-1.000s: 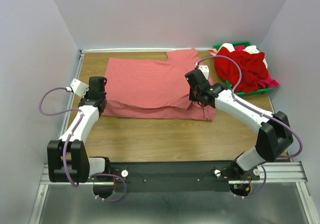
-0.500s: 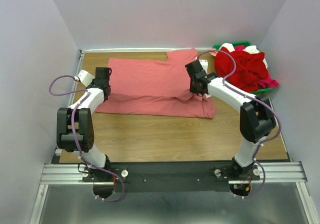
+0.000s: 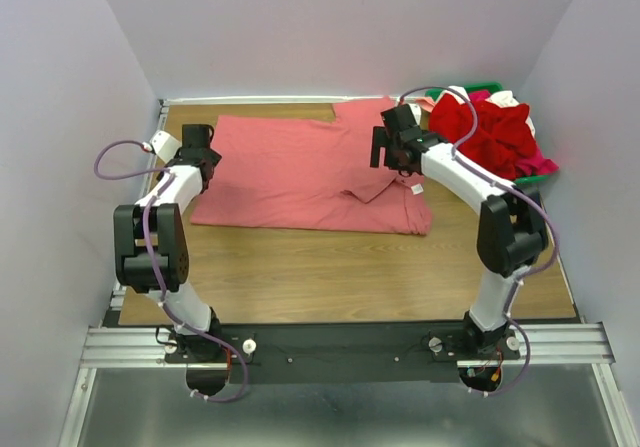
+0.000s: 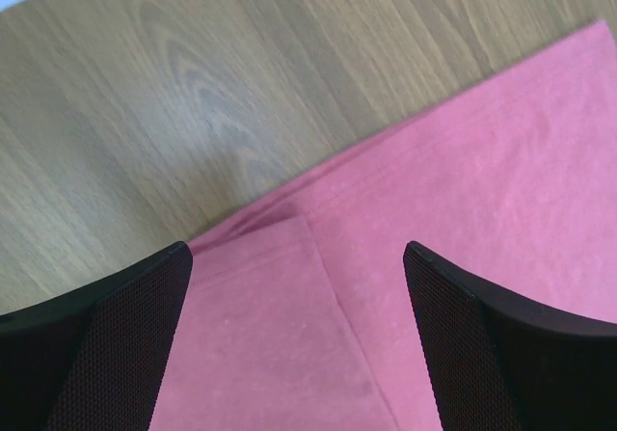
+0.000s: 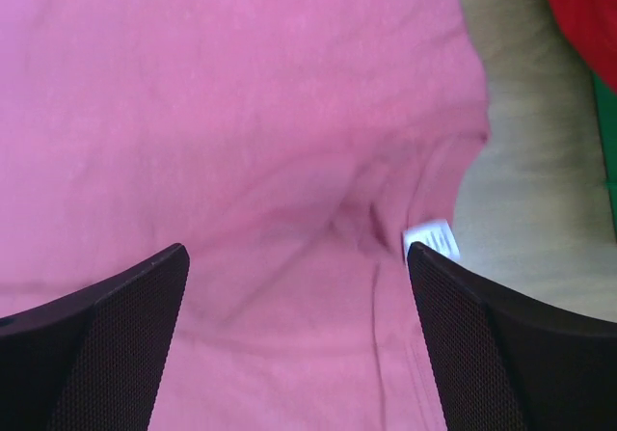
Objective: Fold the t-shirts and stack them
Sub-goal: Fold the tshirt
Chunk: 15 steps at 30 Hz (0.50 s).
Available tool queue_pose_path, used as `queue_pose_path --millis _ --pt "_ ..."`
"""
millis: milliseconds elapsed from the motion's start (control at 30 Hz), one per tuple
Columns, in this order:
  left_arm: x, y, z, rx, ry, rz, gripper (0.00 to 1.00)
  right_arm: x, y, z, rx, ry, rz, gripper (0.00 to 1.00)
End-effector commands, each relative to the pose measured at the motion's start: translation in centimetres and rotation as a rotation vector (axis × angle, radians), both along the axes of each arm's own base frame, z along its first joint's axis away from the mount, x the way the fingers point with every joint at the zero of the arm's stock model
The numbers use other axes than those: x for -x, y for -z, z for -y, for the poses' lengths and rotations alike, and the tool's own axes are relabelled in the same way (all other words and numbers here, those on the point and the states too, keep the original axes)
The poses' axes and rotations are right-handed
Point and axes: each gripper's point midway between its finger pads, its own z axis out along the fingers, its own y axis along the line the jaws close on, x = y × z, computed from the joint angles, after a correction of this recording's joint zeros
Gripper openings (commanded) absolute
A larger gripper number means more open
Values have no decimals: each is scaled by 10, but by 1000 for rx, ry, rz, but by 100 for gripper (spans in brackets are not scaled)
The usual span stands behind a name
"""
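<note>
A pink t-shirt (image 3: pixel 300 172) lies flat on the wooden table, folded lengthwise, with a sleeve at the far right. My left gripper (image 3: pixel 203 157) hovers open over the shirt's left edge; in the left wrist view the gripper (image 4: pixel 297 257) has a folded corner of the pink t-shirt (image 4: pixel 289 354) under it and nothing between the fingers. My right gripper (image 3: pixel 383 152) stands open over the collar end. In the right wrist view the gripper (image 5: pixel 295 253) is above rumpled pink t-shirt fabric (image 5: pixel 241 113), with the white neck label (image 5: pixel 431 238) beside its right finger.
A green bin (image 3: pixel 520 179) at the far right corner holds a heap of red and white t-shirts (image 3: pixel 490 127), close to my right arm. Bare wooden table (image 3: pixel 330 277) lies in front of the pink shirt. Lilac walls close in the left, back and right.
Both grippers moved away from me across the shirt and opened, letting go of the pink fabric. The shirt's lifted layer now lies flat.
</note>
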Motion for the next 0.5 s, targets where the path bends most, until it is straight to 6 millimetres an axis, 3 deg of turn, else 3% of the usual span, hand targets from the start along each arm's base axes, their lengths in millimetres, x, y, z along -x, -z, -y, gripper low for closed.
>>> queue_pose_path --millis 0,33,67,100,133,167,200,333,467 --pt "16 1 26 57 145 16 98 34 -25 -18 -152 -116 5 100" --pt "18 -7 33 61 187 47 98 39 -28 -27 -207 -157 20 100" --pt "23 2 48 91 253 60 98 66 -13 -40 -283 -237 -41 100" --pt "23 -6 58 106 306 100 98 80 3 -46 -332 -275 -69 100" --pt "26 -4 61 112 326 106 98 80 -7 -57 -383 -315 -47 100" --pt "35 7 64 119 342 86 98 97 5 -65 -429 -364 -94 100" --pt "38 8 81 127 392 91 98 100 8 -68 -443 -375 -100 100" --pt "45 13 109 158 497 112 98 95 21 -71 -433 -364 -99 100" --pt "42 20 120 148 525 125 98 80 33 -76 -423 -363 -96 100"
